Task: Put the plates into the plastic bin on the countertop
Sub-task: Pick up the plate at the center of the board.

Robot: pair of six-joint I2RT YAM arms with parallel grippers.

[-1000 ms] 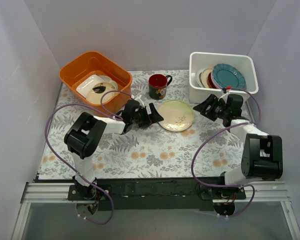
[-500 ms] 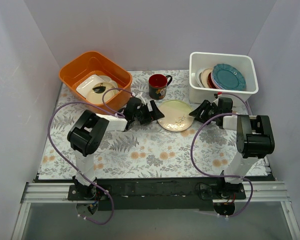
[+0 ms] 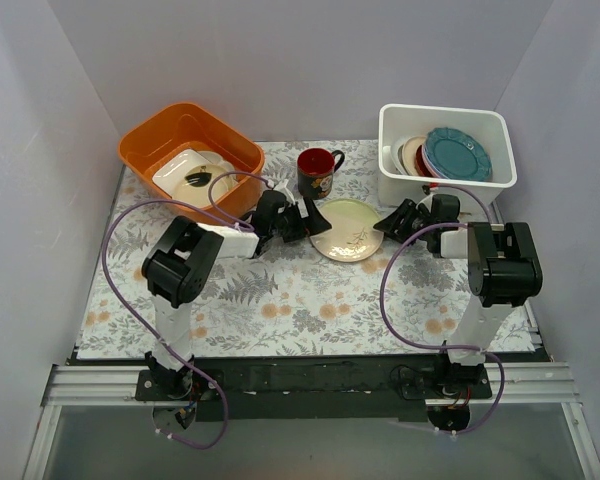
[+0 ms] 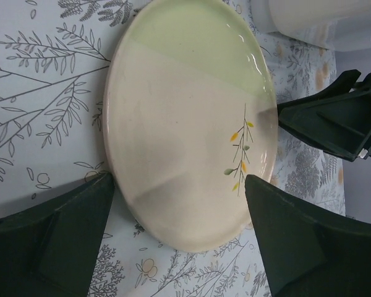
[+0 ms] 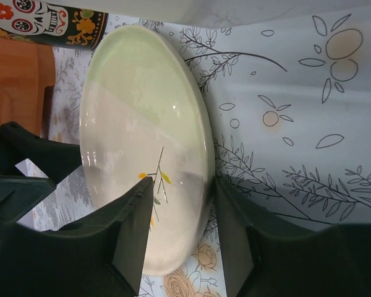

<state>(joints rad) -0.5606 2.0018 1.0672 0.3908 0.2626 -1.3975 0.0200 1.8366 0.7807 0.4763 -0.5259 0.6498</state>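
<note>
A cream and pale-green plate [image 3: 350, 230] with a small sprig motif lies flat on the leaf-printed countertop [image 3: 310, 300]. My left gripper [image 3: 316, 222] is open at the plate's left edge, and in the left wrist view [image 4: 179, 229] one finger is outside the rim and the other is over the plate [image 4: 185, 111]. My right gripper [image 3: 388, 222] is open at the plate's right edge. In the right wrist view [image 5: 182, 229] one finger is over the plate [image 5: 142, 124] and the other is outside the rim. The white plastic bin [image 3: 440, 110] at the back right holds a teal plate [image 3: 458, 152] and others leaning together.
A dark red-rimmed mug [image 3: 316, 172] stands just behind the plate and also shows in the right wrist view [image 5: 43, 18]. An orange tub [image 3: 145, 145] with white dishes sits at the back left. The bin's front wall is close behind my right gripper.
My right arm has swung left and brought its gripper up to the plate's right rim. My left gripper has edged a little closer to the plate. The plate has moved slightly to the left.
</note>
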